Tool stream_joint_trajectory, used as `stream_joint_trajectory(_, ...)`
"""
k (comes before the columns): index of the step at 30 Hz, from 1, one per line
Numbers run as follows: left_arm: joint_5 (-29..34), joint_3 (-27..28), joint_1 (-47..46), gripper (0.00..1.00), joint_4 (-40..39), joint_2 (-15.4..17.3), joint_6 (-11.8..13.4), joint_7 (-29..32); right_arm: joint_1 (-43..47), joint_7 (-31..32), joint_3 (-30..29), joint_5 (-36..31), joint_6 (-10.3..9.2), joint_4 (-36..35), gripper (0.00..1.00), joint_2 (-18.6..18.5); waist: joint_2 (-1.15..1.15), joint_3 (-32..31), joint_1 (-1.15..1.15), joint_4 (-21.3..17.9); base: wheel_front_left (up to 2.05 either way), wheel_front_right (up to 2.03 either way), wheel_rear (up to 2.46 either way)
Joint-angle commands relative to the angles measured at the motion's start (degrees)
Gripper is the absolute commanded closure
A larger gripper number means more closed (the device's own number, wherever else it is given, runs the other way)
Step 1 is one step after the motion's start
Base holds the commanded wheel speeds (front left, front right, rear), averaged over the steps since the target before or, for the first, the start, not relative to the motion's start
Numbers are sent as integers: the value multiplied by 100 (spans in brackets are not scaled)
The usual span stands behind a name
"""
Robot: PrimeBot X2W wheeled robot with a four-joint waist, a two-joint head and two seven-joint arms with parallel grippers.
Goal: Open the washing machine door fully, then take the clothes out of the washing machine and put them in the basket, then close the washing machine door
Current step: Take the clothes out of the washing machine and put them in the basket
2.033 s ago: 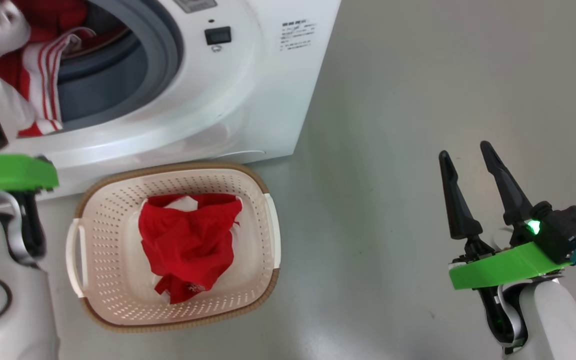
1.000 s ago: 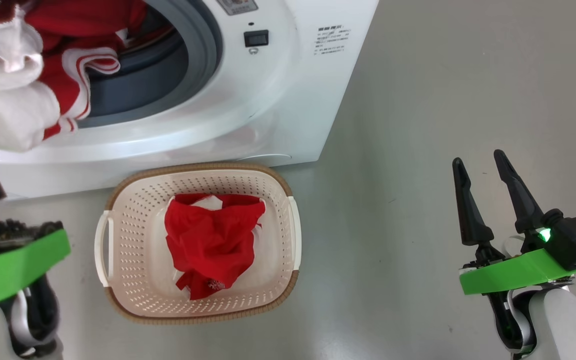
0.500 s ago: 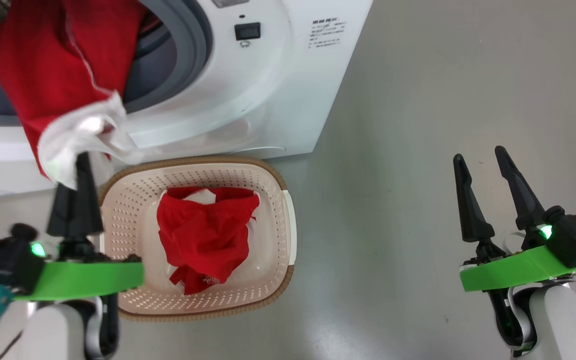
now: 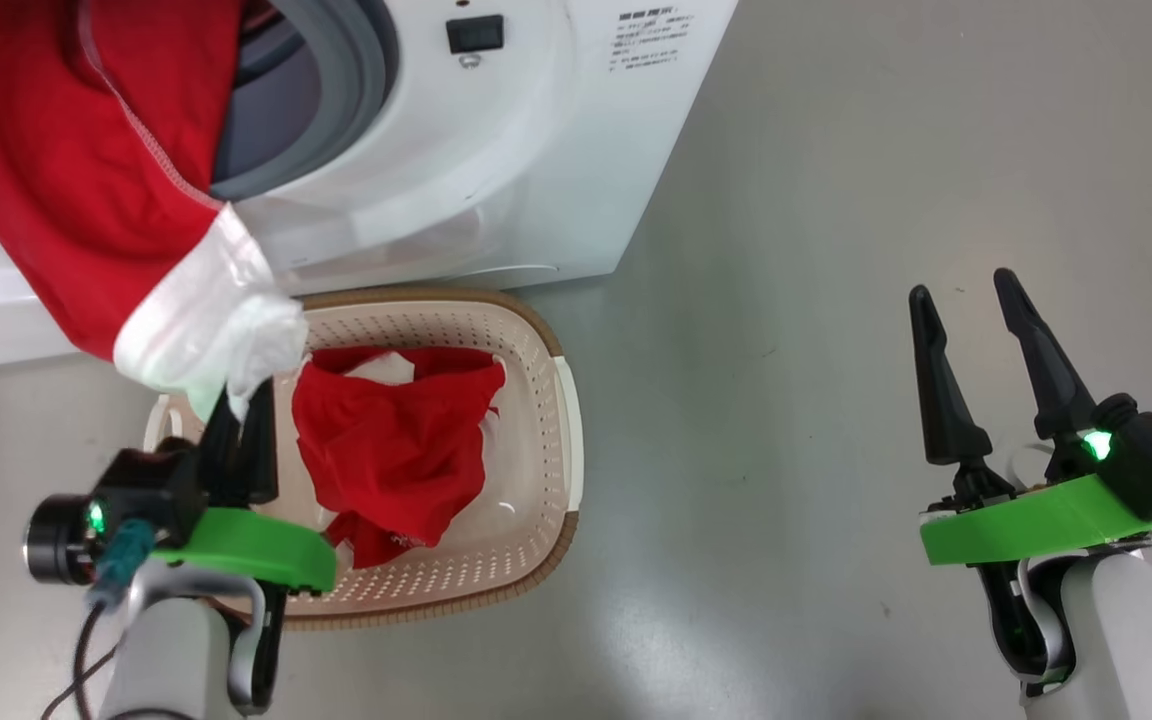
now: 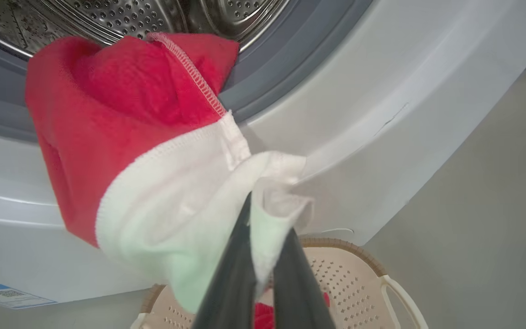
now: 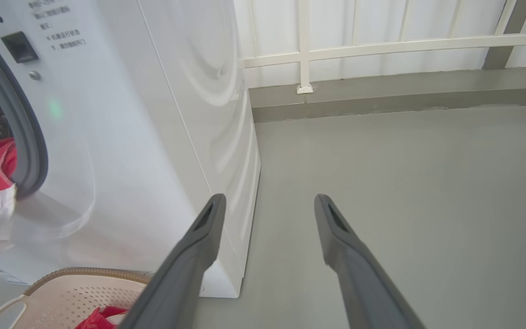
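We find the left tool (image 4: 236, 405) clamped shut on the white band of the red-and-white garment (image 4: 56, 180), above the left edge of the basket (image 4: 561, 440). The red part of this garment drapes over the grey ring (image 5: 286, 64) of the washing machine (image 4: 496, 170). 1 crumpled red garment (image 4: 391, 450) lies inside the basket, which stands on the floor (image 4: 836, 200) just in front of the machine. The right tool (image 4: 963, 285) hangs well apart to the right, its 2 fingers (image 4: 944, 400) spread wide and holding nothing.

Two garments (image 4: 76, 170) (image 4: 391, 455) (red and white), one basket (image 4: 568, 440), one washing machine (image 4: 536, 150), two hands (image 4: 241, 400) (image 4: 963, 284)
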Motion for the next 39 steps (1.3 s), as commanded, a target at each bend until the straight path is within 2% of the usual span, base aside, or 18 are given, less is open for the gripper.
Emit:
stream_joint_trajectory(1, 82, 138, -66, 100, -43, 141, -2, -27, -17, -36, 113, -10, 28, -148, 0, 6, 0, 47, 0, -10, 0, 0, 0)
stream_joint_trajectory(10, 150, 105, -640, 100, 1209, 141, 40, -27, -100, -36, 137, -19, 28, -155, 0, 10, 0, 210, 0, -17, 0, 0, 0)
stream_joint_trajectory(17, 191, 172, -883, 100, 1539, 141, 28, -27, -134, -36, 162, -27, 28, -152, 0, 11, 0, 239, 0, -22, 0, 0, 0)
stream_joint_trajectory(20, 203, 210, -893, 81, 1543, 141, 8, -27, -126, -36, 169, -33, 28, -145, 0, 11, 0, 221, 0, -13, 0, 0, 0)
stream_joint_trajectory(22, 185, 230, -866, 54, 1510, 141, 0, -27, -111, -36, 169, -38, 28, -139, 0, 12, 0, 200, 0, 0, 0, 0, 0)
stream_joint_trajectory(23, 164, 241, -846, 35, 1474, 141, -5, -27, -104, -36, 166, -39, 28, -139, 0, 12, 0, 192, 0, 9, 0, 0, 0)
stream_joint_trajectory(26, 73, 247, -779, 0, 1338, 141, -16, -27, -87, -36, 156, -47, 28, -140, 0, 12, 0, 169, 0, 43, 0, 0, 0)
stream_joint_trajectory(39, -325, 174, -408, 0, 518, 141, -8, -27, -20, -36, 128, -77, 28, -115, 0, -67, 0, -45, 0, 260, 0, 0, 0)
